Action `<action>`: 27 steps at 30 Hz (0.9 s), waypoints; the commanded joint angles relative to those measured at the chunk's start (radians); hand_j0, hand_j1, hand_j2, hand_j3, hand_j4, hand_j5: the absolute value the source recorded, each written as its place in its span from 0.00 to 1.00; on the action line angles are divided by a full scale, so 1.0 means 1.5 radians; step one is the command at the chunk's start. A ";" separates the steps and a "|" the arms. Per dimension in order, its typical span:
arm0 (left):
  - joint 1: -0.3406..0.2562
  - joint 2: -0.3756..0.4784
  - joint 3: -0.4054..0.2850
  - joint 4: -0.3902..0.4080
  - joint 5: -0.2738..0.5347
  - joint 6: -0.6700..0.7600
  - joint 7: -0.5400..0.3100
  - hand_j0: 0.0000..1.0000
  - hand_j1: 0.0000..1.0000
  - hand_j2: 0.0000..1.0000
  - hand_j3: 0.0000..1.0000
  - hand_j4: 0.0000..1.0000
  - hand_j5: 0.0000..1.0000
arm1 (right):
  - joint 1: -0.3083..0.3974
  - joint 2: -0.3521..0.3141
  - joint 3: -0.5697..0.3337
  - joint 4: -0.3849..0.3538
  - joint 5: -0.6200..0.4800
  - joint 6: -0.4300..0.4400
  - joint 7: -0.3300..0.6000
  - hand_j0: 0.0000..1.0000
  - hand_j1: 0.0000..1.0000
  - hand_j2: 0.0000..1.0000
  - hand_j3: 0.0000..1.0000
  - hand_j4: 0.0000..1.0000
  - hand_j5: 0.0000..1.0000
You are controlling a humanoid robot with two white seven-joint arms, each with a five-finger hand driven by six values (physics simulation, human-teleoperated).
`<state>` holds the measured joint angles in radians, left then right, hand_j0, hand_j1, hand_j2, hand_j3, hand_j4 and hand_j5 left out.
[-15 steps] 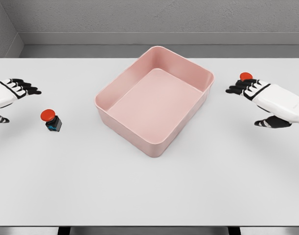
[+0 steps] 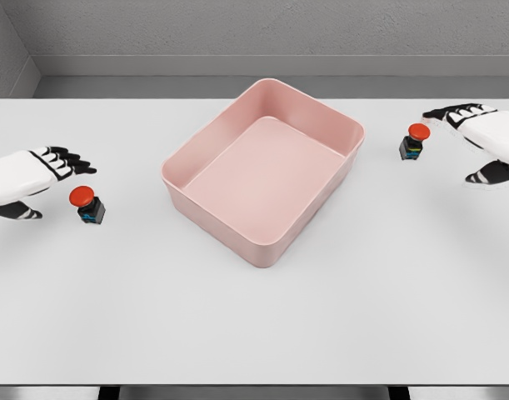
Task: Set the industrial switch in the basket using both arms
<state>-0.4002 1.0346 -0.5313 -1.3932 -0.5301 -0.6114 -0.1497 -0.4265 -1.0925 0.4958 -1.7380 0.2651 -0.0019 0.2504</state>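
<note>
Two industrial switches with red mushroom buttons on black bodies stand on the white table. One switch (image 2: 87,205) is at the left, the other switch (image 2: 414,142) at the right. The pink basket (image 2: 206,139) sits between them, turned at an angle, with nothing inside. My left hand (image 2: 57,172) hovers just left of and slightly above the left switch, fingers spread, apart from it. My right hand (image 2: 464,127) is just right of and behind the right switch, fingers spread with the thumb lower down, holding nothing.
The white table (image 2: 254,325) reaches from the grey back wall to the front edge at the bottom of the view. Only the basket and the two switches stand on it.
My left hand has moved right and down toward the left switch. My right hand has pulled right and back, uncovering the right switch it was partly hiding. Neither switch has moved.
</note>
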 commanded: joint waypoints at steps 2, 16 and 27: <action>-0.001 -0.029 -0.009 0.000 -0.024 0.000 0.001 1.00 1.00 1.00 1.00 1.00 1.00 | -0.055 0.043 0.103 0.040 -0.001 0.069 0.060 1.00 1.00 1.00 1.00 1.00 1.00; -0.009 -0.060 -0.022 -0.019 -0.078 0.000 -0.021 1.00 1.00 1.00 1.00 1.00 1.00 | -0.290 0.182 0.275 0.258 0.001 0.113 0.197 1.00 1.00 1.00 1.00 1.00 1.00; -0.007 -0.056 -0.022 -0.032 -0.083 0.000 -0.048 0.42 0.42 0.42 0.42 0.42 0.42 | -0.381 0.249 0.329 0.402 0.003 0.120 0.237 1.00 1.00 1.00 1.00 1.00 1.00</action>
<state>-0.4111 0.9484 -0.5652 -1.4380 -0.6594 -0.6119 -0.2195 -1.0063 -0.7332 0.9751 -1.1721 0.2685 0.1772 0.5973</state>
